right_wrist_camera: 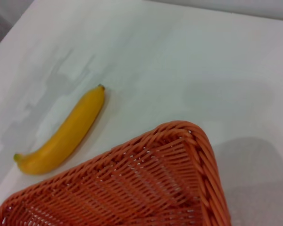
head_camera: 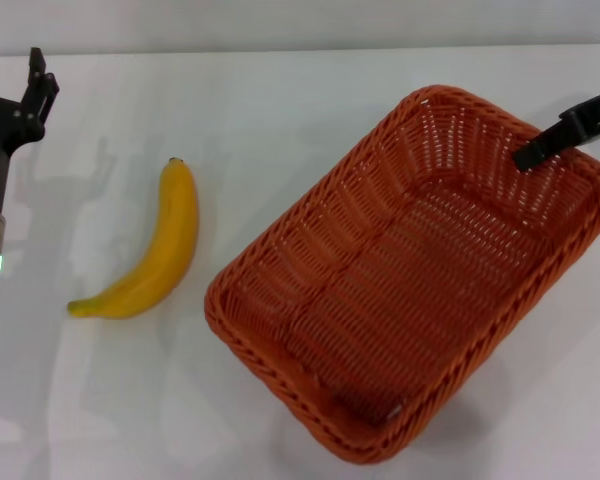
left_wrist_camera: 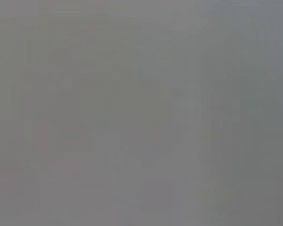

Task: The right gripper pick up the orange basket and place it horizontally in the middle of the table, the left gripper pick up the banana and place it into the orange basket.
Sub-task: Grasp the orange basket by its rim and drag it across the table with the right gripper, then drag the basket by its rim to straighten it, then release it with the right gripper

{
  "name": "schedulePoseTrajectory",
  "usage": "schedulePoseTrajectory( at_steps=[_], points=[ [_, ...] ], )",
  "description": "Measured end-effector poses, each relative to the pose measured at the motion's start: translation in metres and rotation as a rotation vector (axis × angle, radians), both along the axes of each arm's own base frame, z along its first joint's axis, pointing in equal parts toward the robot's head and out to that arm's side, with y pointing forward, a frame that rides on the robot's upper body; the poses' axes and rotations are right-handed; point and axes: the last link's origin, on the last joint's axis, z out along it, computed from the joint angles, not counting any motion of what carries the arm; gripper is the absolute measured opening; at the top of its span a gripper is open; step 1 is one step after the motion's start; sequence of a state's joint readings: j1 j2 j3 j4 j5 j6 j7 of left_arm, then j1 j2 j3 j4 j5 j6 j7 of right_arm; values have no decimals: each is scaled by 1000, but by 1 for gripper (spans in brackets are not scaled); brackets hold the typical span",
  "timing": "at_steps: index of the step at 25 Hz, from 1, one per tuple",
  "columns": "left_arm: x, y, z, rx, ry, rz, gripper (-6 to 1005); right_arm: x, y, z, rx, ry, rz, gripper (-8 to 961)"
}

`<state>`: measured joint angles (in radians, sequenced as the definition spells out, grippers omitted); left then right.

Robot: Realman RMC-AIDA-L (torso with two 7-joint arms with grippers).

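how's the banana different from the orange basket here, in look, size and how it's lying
The banana is smooth, solid yellow and curved; the orange basket is woven, open-weave and rectangular with rounded corners. The banana is far smaller, roughly half the basket's length. The banana lies alone, nothing touching it, while the right tool is at the basket's far rim. The basket is empty. Both lie at a slant on the white table.

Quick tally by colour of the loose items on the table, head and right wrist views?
Yellow: 1, the banana, lying on the table beside the basket, apart from it.
Orange: 1, the orange basket, nothing inside it.
Total: 2
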<state>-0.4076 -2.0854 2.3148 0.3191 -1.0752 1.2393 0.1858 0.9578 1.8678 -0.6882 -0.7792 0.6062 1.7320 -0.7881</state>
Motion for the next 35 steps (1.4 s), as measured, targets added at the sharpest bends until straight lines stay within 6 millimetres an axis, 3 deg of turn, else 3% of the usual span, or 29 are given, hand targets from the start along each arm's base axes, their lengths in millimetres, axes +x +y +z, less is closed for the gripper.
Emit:
schedulePoseTrajectory(
  at_steps=[17, 35],
  points=[
    [2, 3, 1, 0, 7, -7, 842, 27, -3, 15, 65, 144, -144, 171],
    [3, 6, 1, -2, 7, -3, 839, 76, -22, 32, 220, 305, -301, 171]
  ],
)
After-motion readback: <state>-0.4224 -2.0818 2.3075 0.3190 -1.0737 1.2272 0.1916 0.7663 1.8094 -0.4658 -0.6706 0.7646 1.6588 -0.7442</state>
